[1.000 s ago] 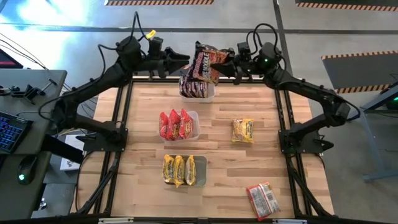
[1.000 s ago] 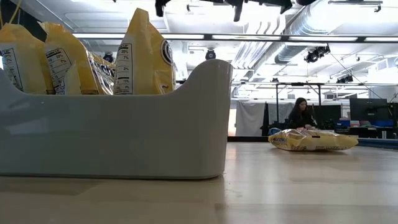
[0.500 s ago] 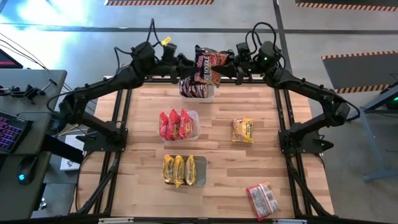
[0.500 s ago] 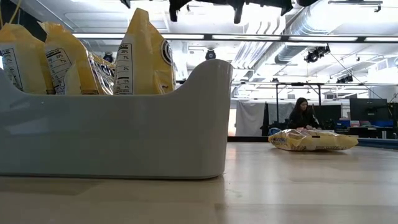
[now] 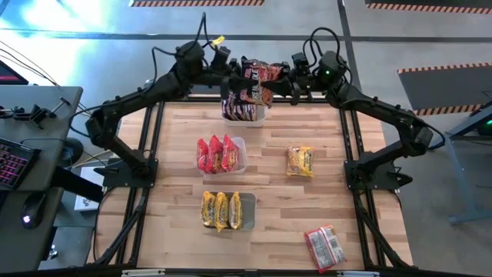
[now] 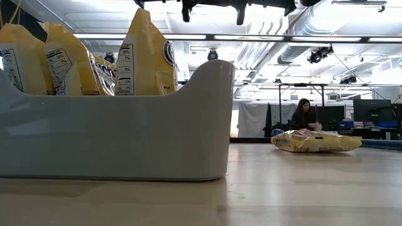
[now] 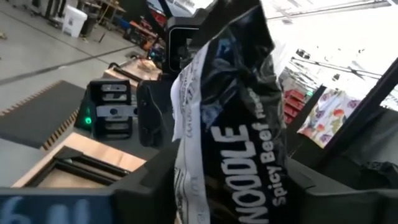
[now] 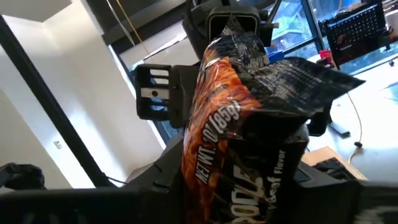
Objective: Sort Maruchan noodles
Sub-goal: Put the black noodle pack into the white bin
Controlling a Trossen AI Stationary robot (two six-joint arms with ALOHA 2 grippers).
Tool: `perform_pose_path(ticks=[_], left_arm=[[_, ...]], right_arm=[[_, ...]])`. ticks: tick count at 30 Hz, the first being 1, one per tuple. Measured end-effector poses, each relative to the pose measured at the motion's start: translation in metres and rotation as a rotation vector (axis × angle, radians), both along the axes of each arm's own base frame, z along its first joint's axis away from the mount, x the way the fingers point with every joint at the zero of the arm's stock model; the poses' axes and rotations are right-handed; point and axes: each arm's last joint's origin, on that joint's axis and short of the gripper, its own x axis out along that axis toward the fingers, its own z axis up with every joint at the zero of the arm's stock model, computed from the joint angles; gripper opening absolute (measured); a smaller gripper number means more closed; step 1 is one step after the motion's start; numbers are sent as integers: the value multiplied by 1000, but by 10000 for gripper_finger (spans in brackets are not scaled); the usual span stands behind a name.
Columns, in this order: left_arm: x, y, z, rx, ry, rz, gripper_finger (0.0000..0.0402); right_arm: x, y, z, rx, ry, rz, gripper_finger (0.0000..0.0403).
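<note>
A dark noodle packet (image 5: 257, 81) marked "Spicy Beef" hangs in the air over the far tub (image 5: 244, 110), which holds more dark packets. My right gripper (image 5: 278, 79) is shut on its right end and my left gripper (image 5: 237, 77) has its fingers around its left end. The left wrist view shows the packet (image 7: 236, 124) filling the gap between my fingers. Red packets stand on edge in the middle tub (image 5: 221, 154), yellow ones in the near tub (image 5: 227, 209). My left gripper comes level from the table's left, one finger on each side of the packet's crumpled left end (image 7: 193, 186). The packet spans the whole gap between the fingers and stands clear of the tub below. My right gripper pinches the packet's opposite end (image 8: 211, 186) between its two fingers, coming level from the table's right. The packet sticks out ahead of the fingers, twisted and creased, lifted clear.
A loose yellow packet (image 5: 300, 161) lies flat right of the middle tub, also in the low view (image 6: 316, 142). A loose red packet (image 5: 323, 247) lies near the front right corner. A person (image 6: 304, 116) sits far behind the table. Bare wood lies left of the tubs.
My left gripper has gone toward the table's right along the far edge until its fingers reach the dark packet's left end. The packet has stayed aloft in my right gripper over the far tub.
</note>
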Motion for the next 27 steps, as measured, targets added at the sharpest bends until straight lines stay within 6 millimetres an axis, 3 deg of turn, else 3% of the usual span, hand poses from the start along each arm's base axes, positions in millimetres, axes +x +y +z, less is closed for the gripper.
perform_pose_path(ticks=[7, 13, 20, 27], left_arm=[[-7, 11, 2, -9, 2, 23, 86], [-12, 19, 2, -56, 5, 68, 81], [-18, 22, 9, -98, 163, 207, 81], [-3, 38, 7, -250, 416, 384, 81]], right_arm=[[-1, -3, 0, -13, -6, -93, 164], [-13, -17, -1, 2, 26, -140, 219], [-61, -29, 1, -83, 194, -283, 236], [-117, -34, 0, -78, 364, -423, 168]])
